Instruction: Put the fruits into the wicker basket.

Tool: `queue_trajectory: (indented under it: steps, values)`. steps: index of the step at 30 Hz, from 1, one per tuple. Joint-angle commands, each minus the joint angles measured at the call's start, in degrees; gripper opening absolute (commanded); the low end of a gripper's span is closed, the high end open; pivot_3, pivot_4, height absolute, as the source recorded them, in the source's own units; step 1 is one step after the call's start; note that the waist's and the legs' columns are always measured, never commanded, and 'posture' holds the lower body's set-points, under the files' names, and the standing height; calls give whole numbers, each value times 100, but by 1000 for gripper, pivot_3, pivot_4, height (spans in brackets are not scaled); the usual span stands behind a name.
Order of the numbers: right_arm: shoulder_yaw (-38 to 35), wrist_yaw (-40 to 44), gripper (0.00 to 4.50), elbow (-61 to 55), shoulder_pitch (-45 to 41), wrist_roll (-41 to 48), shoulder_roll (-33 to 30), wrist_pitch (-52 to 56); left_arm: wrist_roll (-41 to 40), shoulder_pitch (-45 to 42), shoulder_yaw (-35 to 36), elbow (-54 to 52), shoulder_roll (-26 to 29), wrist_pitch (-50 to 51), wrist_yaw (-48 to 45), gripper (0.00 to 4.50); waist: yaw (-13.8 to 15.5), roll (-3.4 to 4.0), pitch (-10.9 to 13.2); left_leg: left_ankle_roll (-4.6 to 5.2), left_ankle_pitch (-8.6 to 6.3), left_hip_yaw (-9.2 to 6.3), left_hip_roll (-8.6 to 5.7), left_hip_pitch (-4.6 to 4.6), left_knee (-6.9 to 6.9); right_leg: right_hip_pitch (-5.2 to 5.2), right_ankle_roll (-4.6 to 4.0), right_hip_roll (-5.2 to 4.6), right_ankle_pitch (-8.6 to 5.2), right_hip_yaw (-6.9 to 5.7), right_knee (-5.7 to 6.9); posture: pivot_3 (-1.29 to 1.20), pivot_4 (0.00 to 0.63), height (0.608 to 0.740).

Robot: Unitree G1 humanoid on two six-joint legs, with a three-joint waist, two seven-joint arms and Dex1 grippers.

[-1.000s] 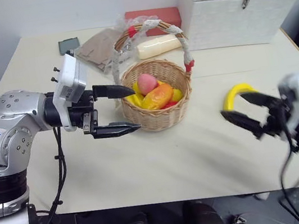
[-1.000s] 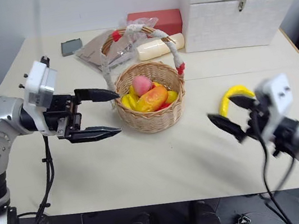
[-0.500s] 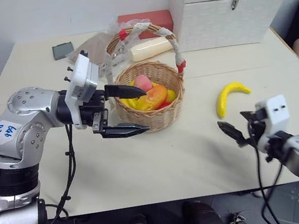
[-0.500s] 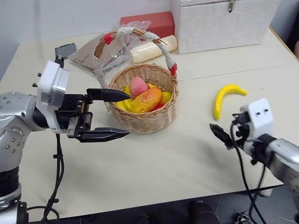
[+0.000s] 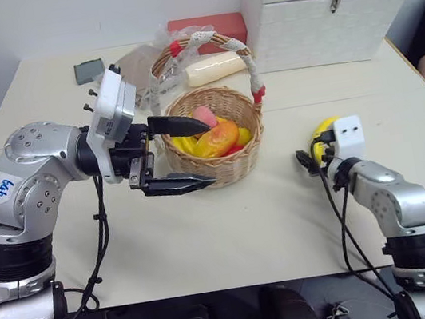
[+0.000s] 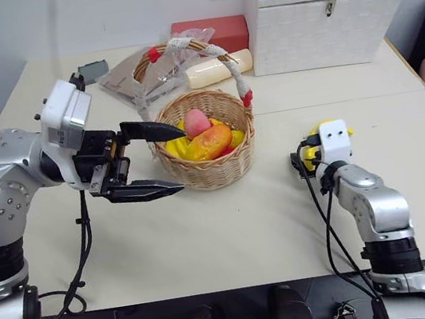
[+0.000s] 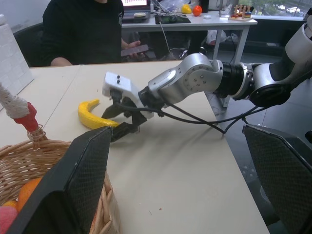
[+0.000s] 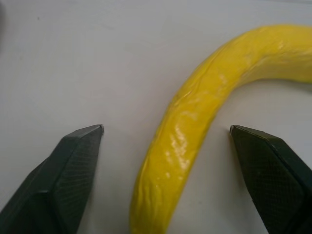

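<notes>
Closing in, your right gripper (image 8: 165, 146) has dropped to straddle the banana (image 8: 195, 126), fingers apart; left gripper (image 5: 183, 152) gapes beside the basket (image 5: 234, 168).

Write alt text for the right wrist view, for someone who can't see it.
A curved yellow banana lies on the pale table, between the two black fingers of the open right gripper, which straddle it without touching.
</notes>
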Motion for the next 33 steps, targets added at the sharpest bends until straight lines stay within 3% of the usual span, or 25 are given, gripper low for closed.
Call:
queue_trajectory:
  steps: [1,4,8,12,14,17,20,22,26,33]
  values:
    - [175,285,2862,34,141,-296,-120,-500,-42,-32,153,-88,110,5,33,4500,2,0,0,0,0,0,0,1,0,0,0,0,0,1,-1,0,150,740]
    - [163,465,1846,-176,385,-338,-194,-604,-74,-6,184,-98,148,48,38,4500,12,0,0,0,0,-1,-1,1,0,1,0,-1,0,1,0,0,150,740]
    - [-389,533,506,-1225,944,-117,-368,-645,-55,24,183,-83,182,91,118,4500,32,0,0,0,0,-9,-3,-7,-3,1,2,-4,0,2,-2,0,150,740]
    - [-865,961,451,-2341,1415,641,-477,-142,-73,47,213,-98,179,133,216,4500,15,3,1,0,0,-11,-1,-14,2,-1,4,-2,1,0,-2,0,150,740]
    - [-1401,1486,451,-3268,1754,1892,-784,539,-88,141,314,-91,280,185,233,4500,9,3,1,-1,-1,-9,3,-9,-3,-3,3,3,1,2,-2,0,150,740]
    - [-1902,2077,451,-4017,2170,3036,-1427,1076,-96,261,438,-53,423,202,224,4500,9,8,3,-1,-1,-10,6,-9,-9,-3,2,7,0,6,-4,0,150,740]
    - [-1990,2736,451,-4424,2400,3978,-2101,1329,-42,319,485,-2,509,158,233,4500,29,3,2,8,-7,-10,2,-3,-5,3,2,1,0,-3,-25,0,150,740]
    - [-1673,2831,451,-4431,2059,4279,-2315,1320,-27,320,516,22,537,143,255,4500,32,0,3,12,-11,-13,2,3,-5,13,2,-1,0,-1,-32,0,150,740]
    - [-438,2555,451,-3881,657,3887,-2075,1235,-21,292,544,24,565,154,318,4500,5,-10,3,11,-11,-4,1,13,-3,14,1,-4,2,4,-25,0,150,740]
    - [1466,2217,451,-1877,-1547,2017,-992,580,-79,319,651,-74,679,218,387,4500,3,-11,3,2,-6,2,1,-6,1,-10,-1,-3,1,30,-1,0,150,740]
